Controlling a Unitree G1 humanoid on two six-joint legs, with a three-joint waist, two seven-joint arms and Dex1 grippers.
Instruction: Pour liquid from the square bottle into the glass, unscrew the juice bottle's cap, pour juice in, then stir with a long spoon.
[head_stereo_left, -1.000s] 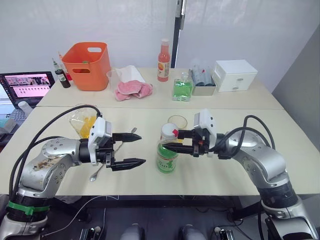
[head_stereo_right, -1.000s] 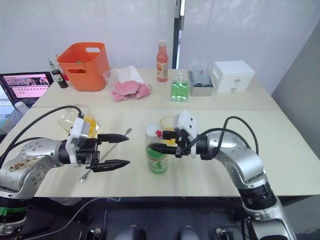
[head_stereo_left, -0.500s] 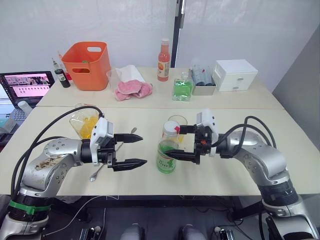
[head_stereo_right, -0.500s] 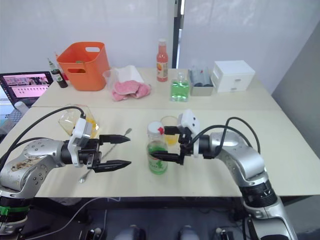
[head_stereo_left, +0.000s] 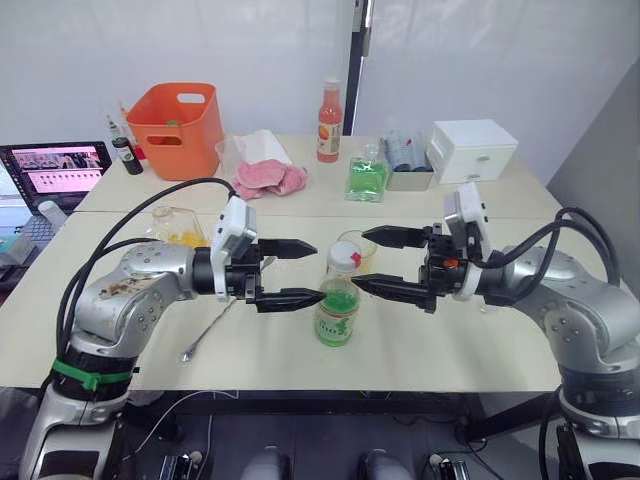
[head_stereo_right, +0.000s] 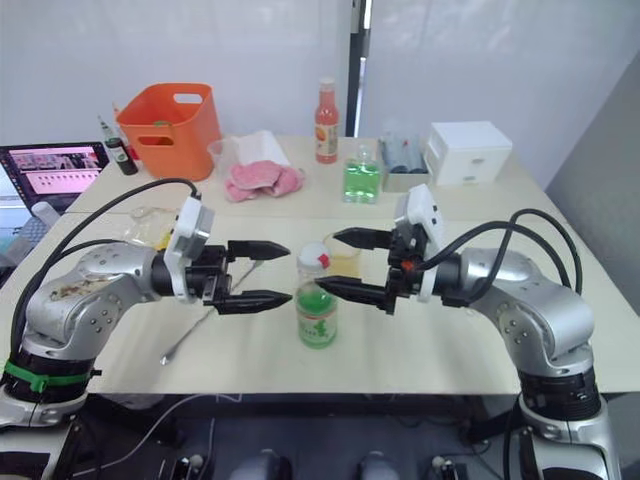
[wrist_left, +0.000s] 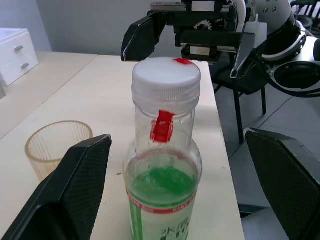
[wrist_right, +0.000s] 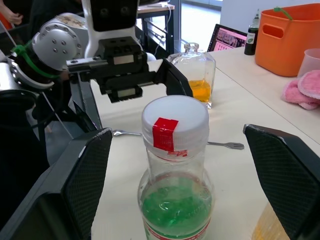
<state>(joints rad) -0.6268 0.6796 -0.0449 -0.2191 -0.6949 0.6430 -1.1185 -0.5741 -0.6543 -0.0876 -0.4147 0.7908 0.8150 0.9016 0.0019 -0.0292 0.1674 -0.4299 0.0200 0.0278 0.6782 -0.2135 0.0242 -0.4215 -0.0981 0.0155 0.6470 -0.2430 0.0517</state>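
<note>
- Centre of the near table (head_stereo_left: 450, 350), the juice bottle (head_stereo_left: 337, 298) stands upright, green label round its body, a red band on the neck, nothing gripping it.
- The cap (wrist_left: 166, 76) sits on top, white, with a strip of red tape running down onto the neck.
- Left hand (head_stereo_left: 300, 272) comes in from the bottle's left, fingers spread wide, tips just beside the bottle at neck height, holding nothing.
- Right hand (head_stereo_left: 366, 260) faces it from the other side, also wide open and empty, one finger high by the glass, the other low beside the bottle's shoulder.
- The two hands point straight at each other with the bottle between them, neither one touching it.
- The glass (head_stereo_left: 355, 249) stands just behind the bottle, a little toward the right hand; it has some orange-yellow liquid in the bottom.
- The square bottle (wrist_right: 193, 76) stands well off to the left, behind the left arm, with the liquid (wrist_right: 200, 90) low in it.
- The long spoon (head_stereo_left: 213, 321) lies flat on the table under the left arm, bowl end nearest the front edge.
- At the back: an orange basket (head_stereo_left: 173, 117), a pink cloth (head_stereo_left: 270, 179), a tall pale-capped bottle (head_stereo_left: 328, 108), a green square bottle (head_stereo_left: 366, 176) and a white drawer box (head_stereo_left: 470, 150).
</note>
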